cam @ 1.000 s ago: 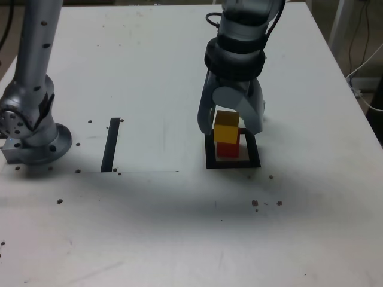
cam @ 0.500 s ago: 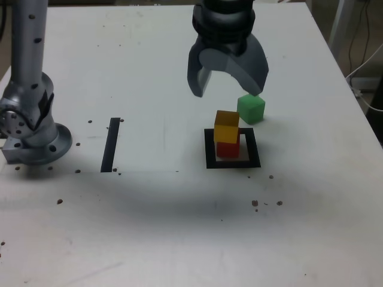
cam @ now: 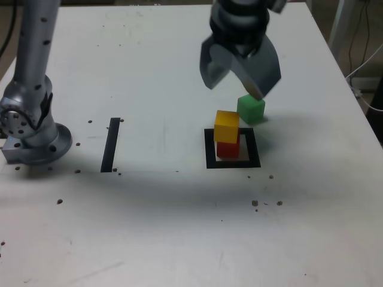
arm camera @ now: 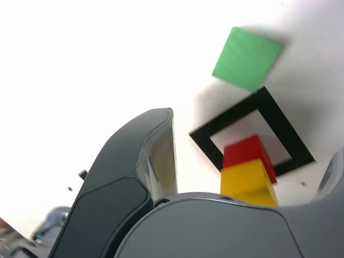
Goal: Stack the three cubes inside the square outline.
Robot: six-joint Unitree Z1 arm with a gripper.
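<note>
Nearest, a yellow cube (cam: 227, 126) sits on a red cube (cam: 227, 149) inside the square outline (cam: 232, 164) on the worktop (cam: 149, 227). Just beyond, toward the exterior view's right, lies the green cube (cam: 251, 109). Above it hangs the gripper (cam: 238, 91), jaws wide apart and empty; a second ago they straddled the stack.

white table (cam: 149, 72), black strip (cam: 111, 144), cable (cam: 365, 66)

One cube (cam: 227, 126) sits atop another (cam: 227, 149) inside the square outline (cam: 233, 163), the third cube (cam: 251, 109) just behind.
</note>
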